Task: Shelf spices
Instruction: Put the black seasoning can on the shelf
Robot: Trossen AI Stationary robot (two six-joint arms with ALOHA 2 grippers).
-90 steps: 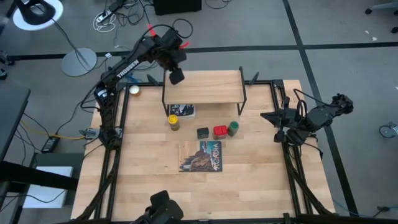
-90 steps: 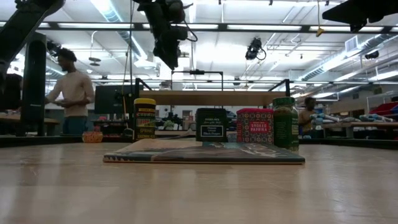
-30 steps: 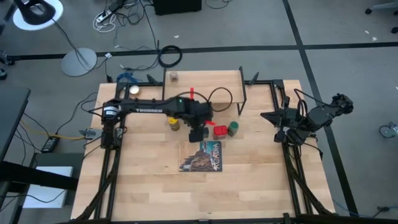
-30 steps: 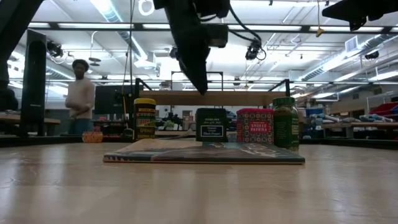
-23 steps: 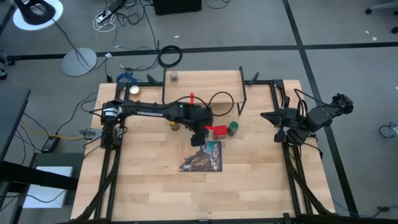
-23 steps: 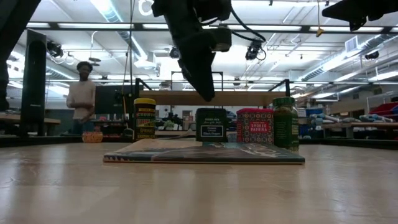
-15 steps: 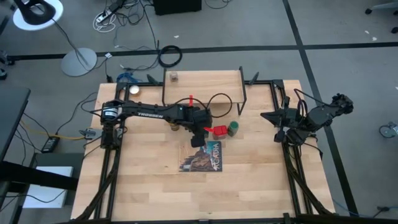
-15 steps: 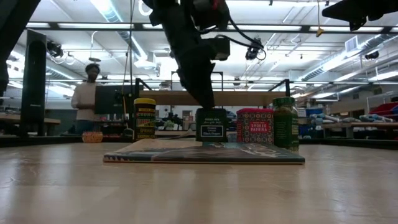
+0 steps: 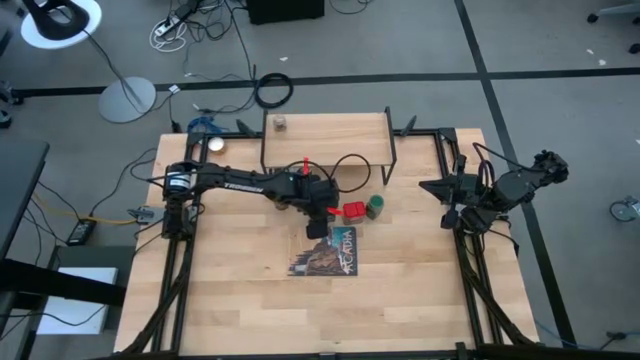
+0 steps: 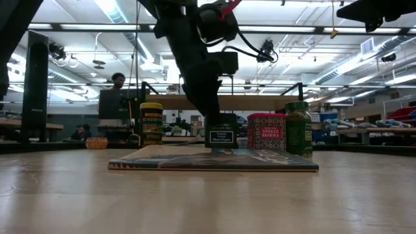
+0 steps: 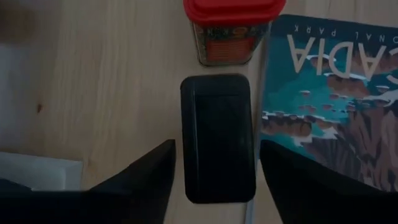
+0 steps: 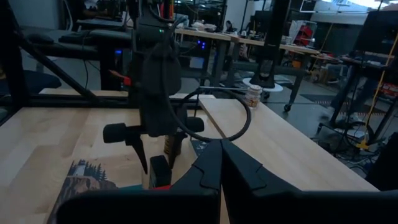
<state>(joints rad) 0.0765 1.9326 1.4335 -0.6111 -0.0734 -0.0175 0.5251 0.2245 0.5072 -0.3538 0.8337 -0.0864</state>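
Note:
The black tin (image 11: 217, 124) stands on the table beside the book's edge, also seen in the low view (image 10: 221, 135). My left gripper (image 11: 217, 146) is open and low over it, pointing down, one finger on each side with a thin gap. It also shows in the high view (image 9: 318, 222). The red tin (image 9: 353, 210) and green-capped jar (image 9: 375, 207) stand in a row beside the black tin. The yellow-capped jar (image 10: 151, 123) stands farther left. The tiny clear jar (image 9: 280, 123) stands on the shelf (image 9: 330, 135), at its left end. My right gripper (image 12: 219, 163) is shut, waiting at the table's right edge (image 9: 447, 190).
A picture-covered book (image 9: 325, 250) lies flat just nearer than the row of spices. A small round dish (image 9: 215, 145) sits at the far left corner. The shelf's black legs (image 9: 390, 160) stand behind the row. A person (image 10: 117, 81) is in the room beyond.
My left gripper has come down from about shelf height until its open fingers straddle the black tin, moving well toward the near edge. The spices have not moved. The person in the room behind has walked to the right.

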